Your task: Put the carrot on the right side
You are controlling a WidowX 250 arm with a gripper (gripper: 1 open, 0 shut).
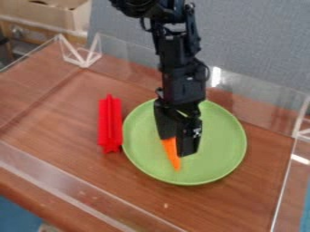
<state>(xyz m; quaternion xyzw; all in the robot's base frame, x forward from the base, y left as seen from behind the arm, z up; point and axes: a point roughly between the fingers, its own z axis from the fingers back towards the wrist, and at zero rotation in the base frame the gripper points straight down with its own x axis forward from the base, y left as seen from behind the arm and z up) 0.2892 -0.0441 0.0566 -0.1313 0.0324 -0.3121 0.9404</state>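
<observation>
The orange carrot (172, 156) hangs just above the round light-green plate (220, 145), left of its middle, narrow end toward the camera. My gripper (180, 138) points down over the carrot's upper end. Its dark fingers are closed around that end, so the carrot is still held just above the plate. The carrot's stem end is hidden behind the fingers.
A bright red ribbed stick (111, 123) lies on the wooden table just left of the plate. Low clear plastic walls (82, 53) ring the table. A cardboard box (49, 14) sits behind the back left corner.
</observation>
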